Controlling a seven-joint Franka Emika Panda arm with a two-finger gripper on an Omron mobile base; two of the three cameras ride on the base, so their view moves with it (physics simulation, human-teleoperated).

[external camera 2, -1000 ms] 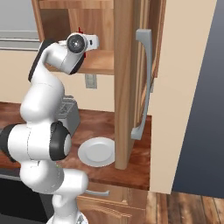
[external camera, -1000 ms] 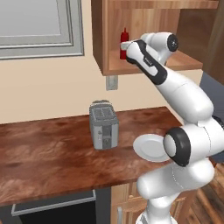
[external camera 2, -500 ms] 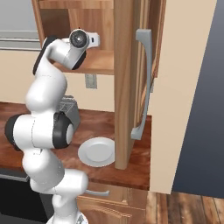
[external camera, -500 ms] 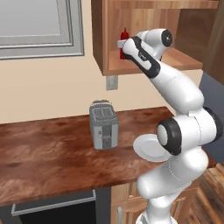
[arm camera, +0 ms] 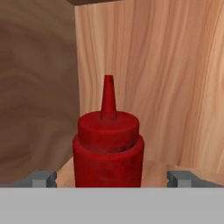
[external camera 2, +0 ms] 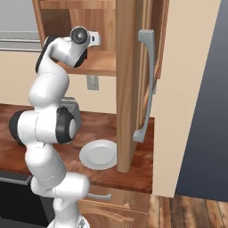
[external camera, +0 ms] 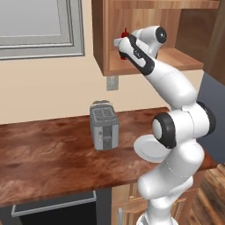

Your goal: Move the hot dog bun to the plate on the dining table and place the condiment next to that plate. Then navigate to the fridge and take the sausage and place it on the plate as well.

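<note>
The condiment (arm camera: 108, 148), a red squeeze bottle with a tapered cap, stands upright on the shelf of the open wall cabinet (external camera: 176, 57). Its red tip (external camera: 125, 33) peeks out above my hand in the left base view. My gripper (arm camera: 111, 178) is open, with one fingertip (arm camera: 41, 177) on each side of the bottle and apart from it. The arm reaches up from the base into the cabinet. The hot dog bun, the plate, the dining table and the sausage are out of view.
A grey toaster (external camera: 104, 125) and a round white plate (external camera 2: 99, 154) sit on the reddish-brown countertop (external camera: 44, 158). The cabinet door (external camera 2: 147, 84) hangs open to the right of the arm. A tall dark grey surface (external camera 2: 209, 111) stands at far right.
The hand has pushed a little further up and left into the cabinet, closer to the red bottle. The jaws have stayed open.
</note>
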